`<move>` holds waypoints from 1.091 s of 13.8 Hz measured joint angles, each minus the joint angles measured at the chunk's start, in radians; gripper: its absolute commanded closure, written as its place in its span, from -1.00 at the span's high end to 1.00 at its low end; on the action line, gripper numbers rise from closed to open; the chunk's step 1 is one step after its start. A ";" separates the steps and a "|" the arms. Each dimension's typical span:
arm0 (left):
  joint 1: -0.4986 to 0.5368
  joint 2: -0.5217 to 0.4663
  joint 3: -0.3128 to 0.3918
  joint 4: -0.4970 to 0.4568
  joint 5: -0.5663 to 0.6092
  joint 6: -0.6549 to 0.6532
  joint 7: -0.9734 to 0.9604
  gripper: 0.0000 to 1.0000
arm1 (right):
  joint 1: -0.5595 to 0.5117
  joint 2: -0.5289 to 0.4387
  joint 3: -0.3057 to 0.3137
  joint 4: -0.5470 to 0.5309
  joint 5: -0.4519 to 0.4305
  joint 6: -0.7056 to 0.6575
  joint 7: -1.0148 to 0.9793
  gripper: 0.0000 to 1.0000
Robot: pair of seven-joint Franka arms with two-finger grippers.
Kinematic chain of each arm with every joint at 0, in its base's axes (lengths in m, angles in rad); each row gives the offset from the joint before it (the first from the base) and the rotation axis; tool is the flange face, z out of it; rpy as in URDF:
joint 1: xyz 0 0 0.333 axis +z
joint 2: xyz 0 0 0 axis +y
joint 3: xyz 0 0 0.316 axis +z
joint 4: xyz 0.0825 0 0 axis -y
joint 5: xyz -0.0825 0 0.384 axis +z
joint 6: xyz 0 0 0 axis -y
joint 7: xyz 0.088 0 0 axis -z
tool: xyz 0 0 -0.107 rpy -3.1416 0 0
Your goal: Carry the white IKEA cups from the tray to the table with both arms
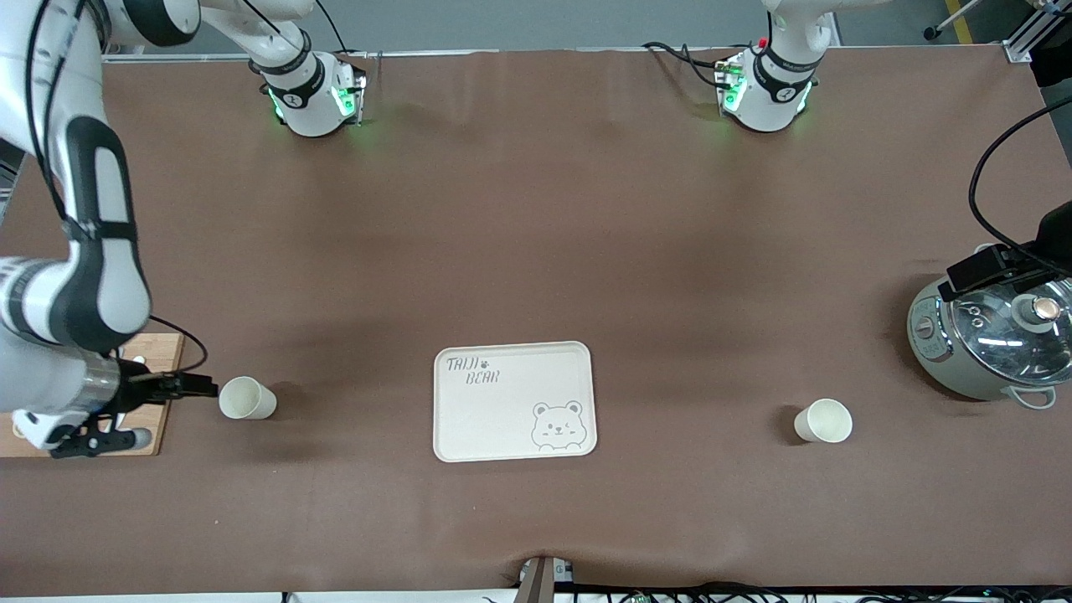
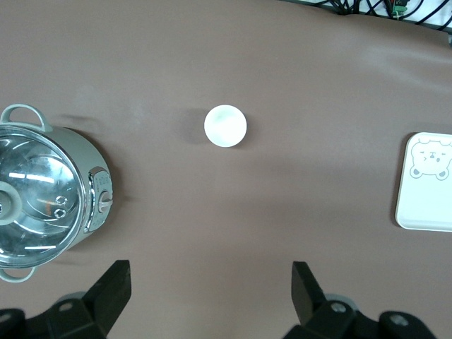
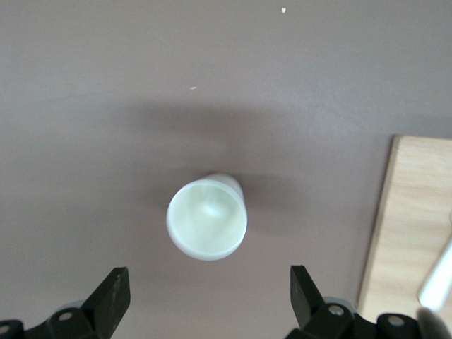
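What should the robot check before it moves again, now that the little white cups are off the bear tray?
1. Cream bear-printed tray holds no cups: ok.
2. Small off-white cup toward the right arm's end stands upright on the brown cloth table: ok.
3. Second off-white cup toward the left arm's end stands upright on the table: ok.
4. Right gripper open and clear of its cup, which sits apart from the fingers: ok.
5. Left gripper open, holding nothing: ok.
6. Right arm's path clear of the wooden cutting board beside that cup: cannot tell.
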 measured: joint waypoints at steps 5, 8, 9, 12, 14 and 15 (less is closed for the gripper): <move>-0.039 -0.038 -0.004 0.000 0.000 0.006 -0.004 1.00 | -0.001 -0.212 -0.002 0.000 0.000 -0.199 0.108 1.00; -0.054 -0.056 -0.003 -0.011 0.002 0.006 -0.007 1.00 | 0.004 -0.288 0.000 -0.002 -0.049 -0.238 0.142 1.00; -0.053 -0.059 -0.002 -0.014 0.003 0.006 -0.007 1.00 | 0.013 -0.309 0.001 -0.003 -0.075 -0.250 0.144 1.00; -0.048 -0.060 0.001 -0.016 0.003 0.006 -0.007 1.00 | 0.041 -0.362 0.002 -0.003 -0.098 -0.296 0.189 1.00; -0.047 -0.060 0.002 -0.020 0.007 0.006 -0.007 1.00 | 0.041 -0.379 0.000 -0.004 -0.104 -0.299 0.197 1.00; -0.047 -0.060 0.002 -0.021 0.017 0.006 -0.007 1.00 | 0.040 -0.380 -0.003 -0.007 -0.106 -0.298 0.198 1.00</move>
